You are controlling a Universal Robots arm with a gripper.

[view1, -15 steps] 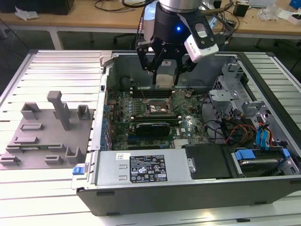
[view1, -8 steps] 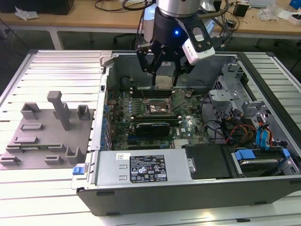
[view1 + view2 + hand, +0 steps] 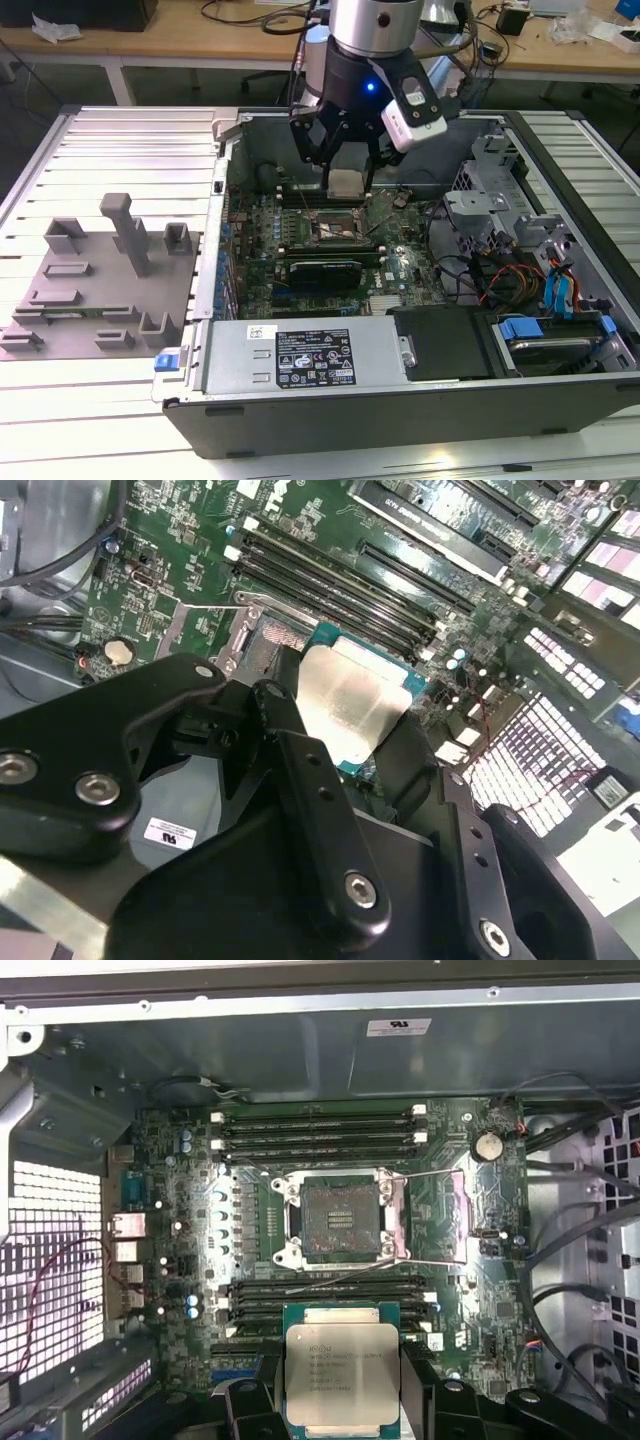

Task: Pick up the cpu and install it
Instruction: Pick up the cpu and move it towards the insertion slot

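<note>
My gripper [image 3: 345,183] hangs inside the open computer case, shut on the cpu [image 3: 345,183], a small square chip with a shiny silver top and green edge. The chip hangs in the air just above the motherboard [image 3: 395,265], held flat between the black fingers [image 3: 300,770]. In the first wrist view the cpu [image 3: 342,1372] sits between the fingers, apart from the open dark socket [image 3: 340,1220], whose contact grid is bare and whose metal frame is swung aside. In the second wrist view the cpu [image 3: 352,702] covers part of the socket area.
The case walls [image 3: 232,150] ring the motherboard. A power supply [image 3: 310,358] lies along the near side, with drive bays and cables [image 3: 520,280] at the exterior view's right. A grey plastic fixture [image 3: 100,280] sits on the slatted table at the exterior view's left. Memory slots [image 3: 315,1125] flank the socket.
</note>
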